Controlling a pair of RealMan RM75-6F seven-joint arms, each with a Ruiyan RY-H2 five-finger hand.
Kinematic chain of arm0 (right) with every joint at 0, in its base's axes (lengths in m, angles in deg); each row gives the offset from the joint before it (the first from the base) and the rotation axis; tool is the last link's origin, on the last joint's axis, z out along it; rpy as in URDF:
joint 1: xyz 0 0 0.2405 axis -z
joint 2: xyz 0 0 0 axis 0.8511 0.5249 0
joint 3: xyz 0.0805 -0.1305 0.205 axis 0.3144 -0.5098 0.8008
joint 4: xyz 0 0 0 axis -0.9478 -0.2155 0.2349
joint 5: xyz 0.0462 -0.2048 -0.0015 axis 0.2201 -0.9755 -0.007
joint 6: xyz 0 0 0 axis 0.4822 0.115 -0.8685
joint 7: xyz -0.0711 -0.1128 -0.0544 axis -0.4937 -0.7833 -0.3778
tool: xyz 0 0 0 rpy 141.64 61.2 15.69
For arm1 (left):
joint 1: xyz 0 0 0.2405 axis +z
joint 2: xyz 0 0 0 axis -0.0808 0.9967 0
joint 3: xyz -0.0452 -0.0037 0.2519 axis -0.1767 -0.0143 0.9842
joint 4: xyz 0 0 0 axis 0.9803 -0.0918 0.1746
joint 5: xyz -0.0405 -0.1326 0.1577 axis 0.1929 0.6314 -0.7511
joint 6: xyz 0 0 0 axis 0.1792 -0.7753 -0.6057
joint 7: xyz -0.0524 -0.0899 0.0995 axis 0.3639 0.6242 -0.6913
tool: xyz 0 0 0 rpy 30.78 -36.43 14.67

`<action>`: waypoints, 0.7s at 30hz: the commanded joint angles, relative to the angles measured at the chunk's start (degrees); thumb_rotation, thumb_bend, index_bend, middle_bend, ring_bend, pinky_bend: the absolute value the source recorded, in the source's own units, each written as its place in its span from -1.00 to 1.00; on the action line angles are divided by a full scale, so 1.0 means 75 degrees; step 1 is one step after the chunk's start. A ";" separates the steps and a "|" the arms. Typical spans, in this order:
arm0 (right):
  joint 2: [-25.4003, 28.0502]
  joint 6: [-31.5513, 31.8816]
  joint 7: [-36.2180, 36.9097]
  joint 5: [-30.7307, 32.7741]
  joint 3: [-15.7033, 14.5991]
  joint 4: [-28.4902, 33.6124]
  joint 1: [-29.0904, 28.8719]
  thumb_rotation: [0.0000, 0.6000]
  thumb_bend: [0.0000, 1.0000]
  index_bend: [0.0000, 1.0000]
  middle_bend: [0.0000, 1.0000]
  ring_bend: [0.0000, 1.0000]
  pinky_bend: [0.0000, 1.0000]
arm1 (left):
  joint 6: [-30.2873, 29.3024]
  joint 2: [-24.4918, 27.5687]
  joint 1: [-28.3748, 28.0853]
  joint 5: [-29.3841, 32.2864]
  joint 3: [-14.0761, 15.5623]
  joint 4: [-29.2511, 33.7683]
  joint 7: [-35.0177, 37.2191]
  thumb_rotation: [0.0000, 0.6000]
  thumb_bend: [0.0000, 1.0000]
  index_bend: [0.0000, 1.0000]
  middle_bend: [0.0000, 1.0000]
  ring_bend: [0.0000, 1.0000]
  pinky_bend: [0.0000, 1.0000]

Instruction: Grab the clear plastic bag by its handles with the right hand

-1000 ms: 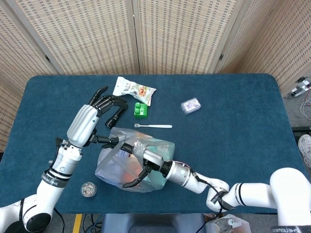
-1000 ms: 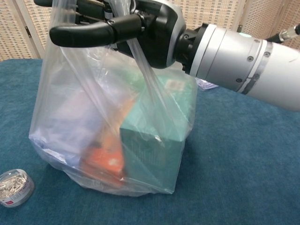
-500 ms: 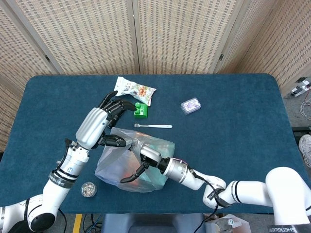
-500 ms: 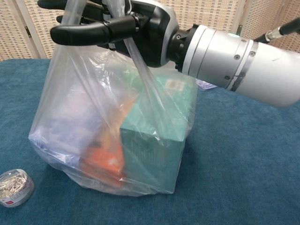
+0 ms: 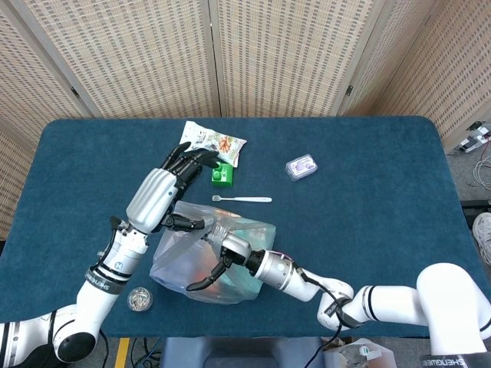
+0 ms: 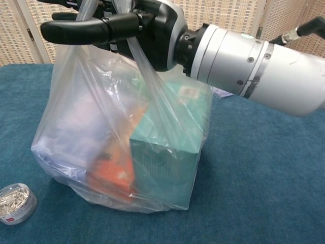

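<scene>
The clear plastic bag (image 5: 173, 264) stands on the blue table near the front edge, holding a teal box (image 6: 167, 157) and an orange item (image 6: 109, 173). My right hand (image 6: 127, 25) is over the top of the bag, its black fingers held open around the bag's handles (image 6: 144, 66), which stretch taut down to the bag (image 6: 76, 127). In the head view the right hand (image 5: 222, 257) reaches in from the lower right over the bag. My left hand (image 5: 165, 192) hovers at the bag's far left edge with fingers spread, its thumb close to the bag's top; contact is unclear.
A small tub of paper clips (image 5: 139, 299) sits left of the bag, also low left in the chest view (image 6: 15, 203). Behind the bag lie a white toothbrush (image 5: 242, 199), a green block (image 5: 222, 175), a snack packet (image 5: 212, 142) and a small clear case (image 5: 301, 166).
My left hand has moved to the right, its fingers now over the green block. My right hand has shifted a little left, drawing the handles tighter.
</scene>
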 commanded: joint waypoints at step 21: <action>-0.0048 -0.0232 0.0505 0.0310 0.0143 -0.0148 -0.0065 1.00 -0.90 -0.09 0.01 -0.08 -0.05 | 0.0377 0.0596 0.0067 0.0897 0.0176 -0.0206 -0.0550 1.00 -0.88 -1.00 -0.66 -0.80 -1.00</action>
